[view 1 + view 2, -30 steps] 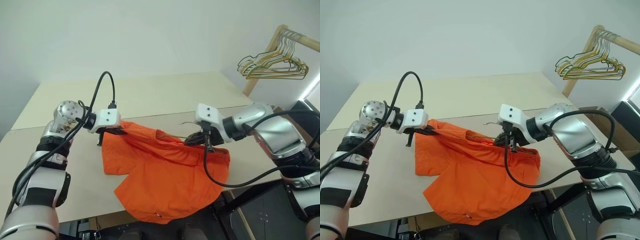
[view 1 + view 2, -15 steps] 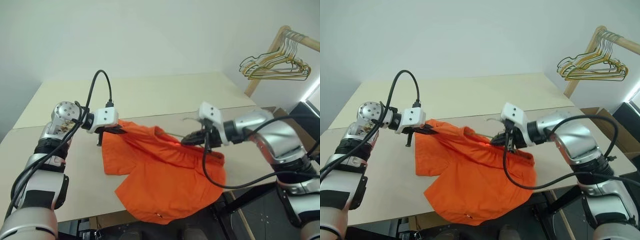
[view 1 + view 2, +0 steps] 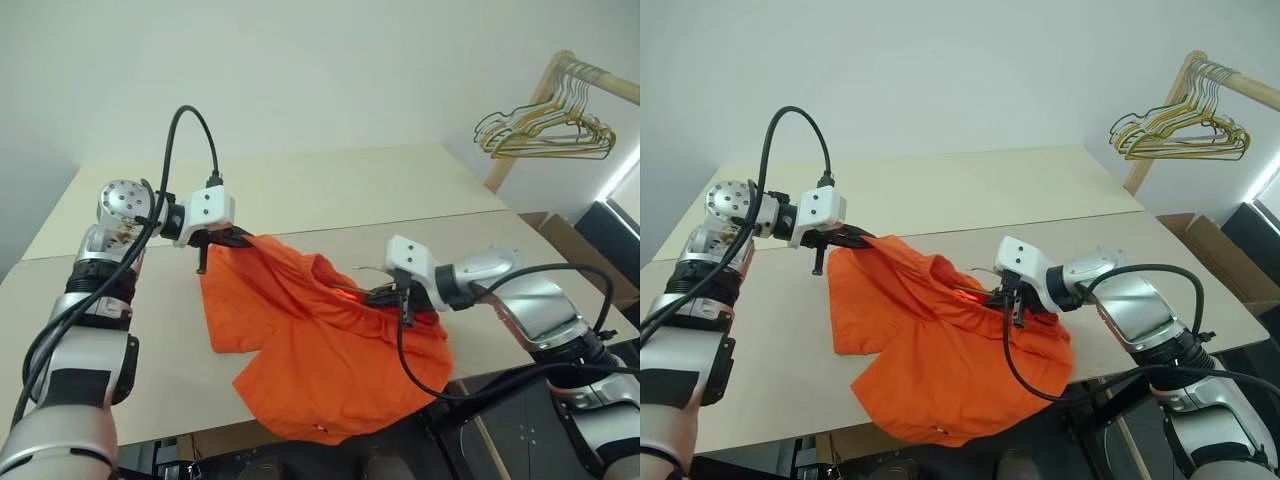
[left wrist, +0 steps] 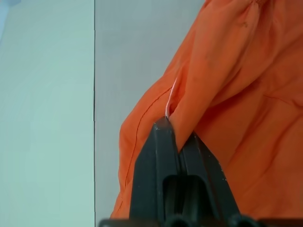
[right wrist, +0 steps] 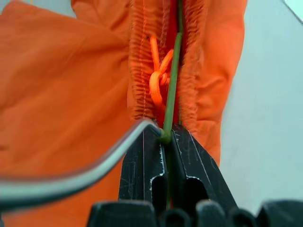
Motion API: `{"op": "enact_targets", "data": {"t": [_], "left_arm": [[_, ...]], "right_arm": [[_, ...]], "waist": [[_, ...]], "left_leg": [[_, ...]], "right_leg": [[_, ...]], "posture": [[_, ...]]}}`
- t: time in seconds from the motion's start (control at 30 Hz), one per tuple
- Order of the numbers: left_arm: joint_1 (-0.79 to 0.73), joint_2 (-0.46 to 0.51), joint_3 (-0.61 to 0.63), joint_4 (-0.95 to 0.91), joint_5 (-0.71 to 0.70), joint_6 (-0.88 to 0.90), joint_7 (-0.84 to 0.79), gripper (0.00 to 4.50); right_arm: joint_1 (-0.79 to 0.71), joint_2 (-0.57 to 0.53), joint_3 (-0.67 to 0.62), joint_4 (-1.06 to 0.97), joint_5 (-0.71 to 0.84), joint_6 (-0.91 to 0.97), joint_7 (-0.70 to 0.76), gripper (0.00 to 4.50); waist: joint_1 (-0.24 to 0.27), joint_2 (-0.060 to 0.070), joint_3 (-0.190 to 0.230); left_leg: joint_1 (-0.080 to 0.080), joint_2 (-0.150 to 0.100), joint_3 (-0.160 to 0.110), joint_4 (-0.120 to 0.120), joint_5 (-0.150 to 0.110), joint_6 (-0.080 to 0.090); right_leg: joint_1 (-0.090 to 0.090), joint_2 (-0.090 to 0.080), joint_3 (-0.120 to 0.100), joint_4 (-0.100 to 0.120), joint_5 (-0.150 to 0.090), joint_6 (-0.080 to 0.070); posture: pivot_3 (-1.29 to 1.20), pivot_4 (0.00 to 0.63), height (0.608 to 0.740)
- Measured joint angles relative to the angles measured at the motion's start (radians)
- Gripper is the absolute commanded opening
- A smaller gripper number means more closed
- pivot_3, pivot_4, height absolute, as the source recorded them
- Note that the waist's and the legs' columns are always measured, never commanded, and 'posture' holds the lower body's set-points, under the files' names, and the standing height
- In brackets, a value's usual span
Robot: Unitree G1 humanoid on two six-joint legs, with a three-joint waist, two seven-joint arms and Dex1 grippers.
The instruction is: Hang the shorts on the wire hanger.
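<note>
The orange shorts [image 3: 320, 355] lie spread on the beige table [image 3: 300, 185], one leg hanging over the front edge. My left gripper [image 3: 240, 238] is shut on the far left corner of the fabric and holds it lifted, as the left wrist view [image 4: 177, 137] also shows. My right gripper [image 5: 165, 137] is shut on the thin olive wire hanger [image 5: 173, 80], low over the waistband. The wire runs into the gathered waistband beside the knotted orange drawstring [image 5: 157, 80]. The hanger's curved hook [image 5: 71, 177] sticks out beside the fingers. The rest of the hanger is hidden inside the fabric.
A wooden rack [image 3: 555, 85] at the far right carries a bunch of gold and green wire hangers [image 3: 545, 130]. A cardboard box [image 3: 580, 245] stands beyond the table's right end. The table's front edge runs under the hanging leg.
My left gripper has lifted the shorts' corner higher. My right gripper has sunk toward the table with the hanger, pressing the waistband down.
</note>
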Motion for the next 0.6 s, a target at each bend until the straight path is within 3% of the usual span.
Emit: {"op": "enact_targets", "data": {"t": [0.53,0.6], "left_arm": [[0.092,-0.002,0.000,-0.071,0.003,0.018,0.027,0.02],[0.091,-0.005,0.000,-0.065,0.006,0.018,0.036,0.40]], "right_arm": [[-0.178,-0.059,-0.044,0.016,0.104,0.086,0.136,0.00],[-0.208,-0.066,-0.039,0.020,0.116,0.109,0.163,0.00]], "waist": [[0.002,0.000,0.000],[0.001,0.000,0.000]], "left_leg": [[0.000,0.001,0.000,0.000,0.000,0.001],[0.000,0.001,0.000,0.000,0.000,0.001]], "right_leg": [[0.000,-0.001,-0.001,0.000,0.000,0.000],[0.000,-0.001,0.000,0.000,0.000,0.000]], "posture": [[-0.04,0.000,0.740],[-0.04,0.000,0.740]]}}
